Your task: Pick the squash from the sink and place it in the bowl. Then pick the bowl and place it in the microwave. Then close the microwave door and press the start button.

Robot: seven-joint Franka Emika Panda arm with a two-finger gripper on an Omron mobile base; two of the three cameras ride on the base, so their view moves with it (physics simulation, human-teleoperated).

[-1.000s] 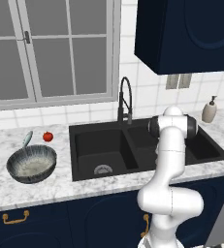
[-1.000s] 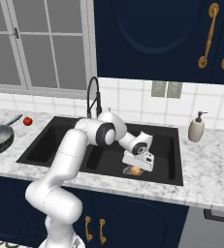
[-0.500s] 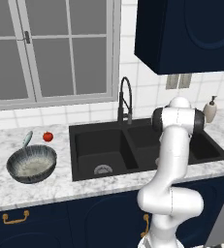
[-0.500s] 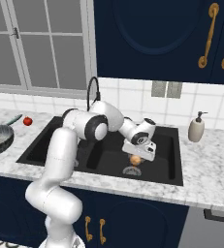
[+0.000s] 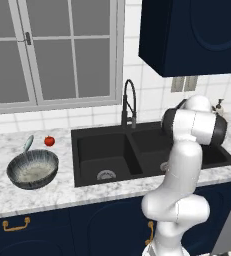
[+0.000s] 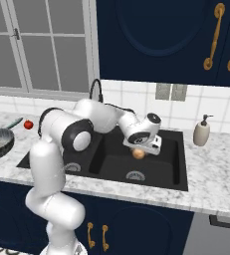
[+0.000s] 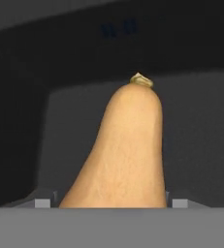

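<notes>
The squash (image 6: 139, 154) hangs in the air over the right basin of the sink (image 6: 176, 164), above the round silver drain (image 6: 135, 175) and not touching the bottom. In the hand view the squash (image 7: 120, 155) stands very close to the camera, its narrow neck and small pale stem pointing away, and its wide part sits between the two finger tips (image 7: 42, 203), whose ends show at each side of it. The gripper (image 6: 142, 149) is closed on the squash, with the jaws standing wide around its body.

The arm reaches from the base across the sink, and the white hand is directly over the squash in the right base view. In the left base view the upper arm hides the right basin, so the squash cannot be seen there.

The bowl (image 5: 33, 169) rests on the marble counter (image 5: 37, 200) well to the left of the sink. A small red tomato (image 5: 49, 141) lies just behind the bowl. The black coil faucet (image 5: 129, 102) rises behind the divider of the two basins. A soap dispenser (image 6: 202, 131) stands on the counter at the right of the sink.
</notes>
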